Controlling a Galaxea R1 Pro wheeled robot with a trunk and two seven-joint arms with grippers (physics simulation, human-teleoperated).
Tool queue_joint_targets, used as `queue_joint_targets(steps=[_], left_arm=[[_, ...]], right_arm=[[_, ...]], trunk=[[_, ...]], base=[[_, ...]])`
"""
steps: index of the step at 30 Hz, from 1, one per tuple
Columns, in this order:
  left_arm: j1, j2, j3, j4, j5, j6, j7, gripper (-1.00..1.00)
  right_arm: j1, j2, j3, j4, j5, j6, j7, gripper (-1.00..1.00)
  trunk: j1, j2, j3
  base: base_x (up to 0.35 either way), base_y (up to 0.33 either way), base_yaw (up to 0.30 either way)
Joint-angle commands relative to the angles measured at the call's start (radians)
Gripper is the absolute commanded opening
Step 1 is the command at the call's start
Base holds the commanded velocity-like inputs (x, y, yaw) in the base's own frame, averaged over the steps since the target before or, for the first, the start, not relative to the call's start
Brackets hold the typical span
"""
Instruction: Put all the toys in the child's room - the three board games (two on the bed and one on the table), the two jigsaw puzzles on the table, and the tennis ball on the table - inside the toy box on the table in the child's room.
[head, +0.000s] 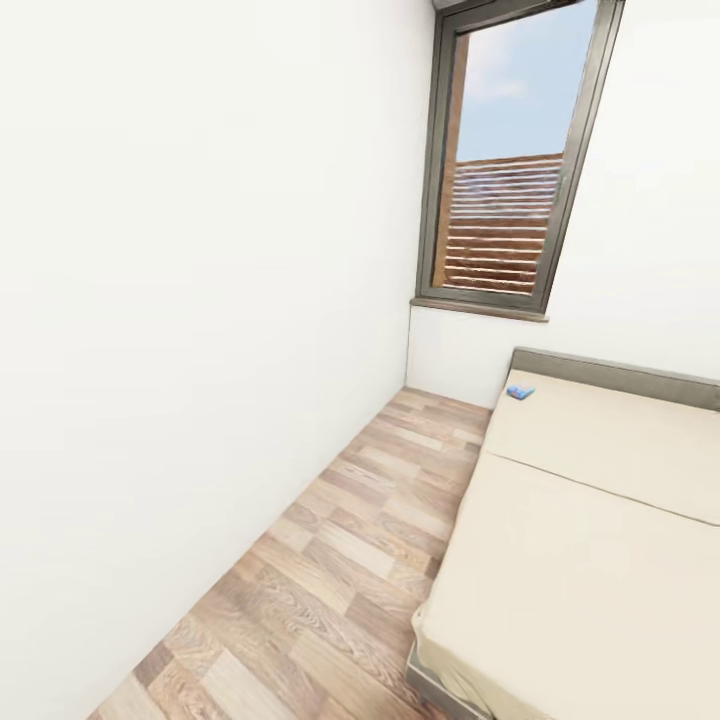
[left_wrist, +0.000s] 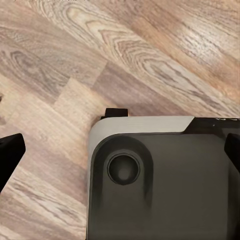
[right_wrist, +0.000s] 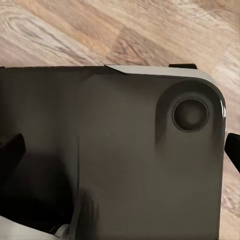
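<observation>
blue item: there's a small blue thing (head: 519, 392) on the bed (head: 600, 520), right of centre in the head view, up by the headboard (head: 610, 372). Could be a board game seen edge-on from far off, but it's too small to call.
second game: can't spot one. The bed runs off the right and bottom edges, so a good chunk of mattress is cut off.
direction: the blue item sits ahead and to the right, near the bed's left edge at the far end. Getting there looks like rolling up the floor strip (head: 350, 540) between wall (head: 180, 300) and bed.
long axis: can't tell, it's just a blob at this range.
nearer arm: my guess is the right, since the bed lies on that side, though neither arm shows in the head view to compare.
left gripper (left_wrist: 120, 150): dark fingertips poke in at both side edges of its wrist view, well apart, nothing between them. It points down at the wood floor and the robot base (left_wrist: 160, 185).
right gripper (right_wrist: 120, 147): same deal, tips wide apart at the frame edges, nothing held, hanging over the dark base (right_wrist: 150, 160).
other stuff: window (head: 505, 160) at top right, beyond the bed.
table and toy box: nowhere in these frames, so probably behind the robot.
</observation>
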Motion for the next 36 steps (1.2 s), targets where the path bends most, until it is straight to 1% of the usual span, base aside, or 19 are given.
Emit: queue_joint_targets(steps=[1, 4, 28, 36], left_arm=[[0.0, 0.0, 0.007, 0.0, 0.0, -0.003, 0.0, 1.0], [0.0, -0.001, 0.009, 0.001, 0.0, -0.003, 0.0, 1.0], [0.0, -0.002, 0.009, 0.002, 0.0, 0.006, 0.001, 1.0], [0.0, -0.002, 0.008, 0.002, 0.0, 0.006, 0.001, 1.0]], right_arm=[[0.0, 0.0, -0.001, 0.0, -0.002, -0.002, 0.003, 1.0], [0.0, 0.0, -0.001, 0.0, -0.002, -0.002, 0.003, 1.0], [0.0, 0.0, -0.002, 0.0, -0.004, -0.002, 0.003, 1.0], [0.0, -0.001, -0.002, 0.0, -0.004, -0.002, 0.003, 1.0]], trunk=[[0.0, -0.001, -0.001], [0.0, -0.001, 0.0], [-0.092, 0.167, 0.082], [-0.123, 0.223, 0.107]], base=[[0.0, 0.0, -0.186], [0.0, 0.0, -0.217], [0.0, 0.0, -0.268], [0.0, 0.0, -0.094]])
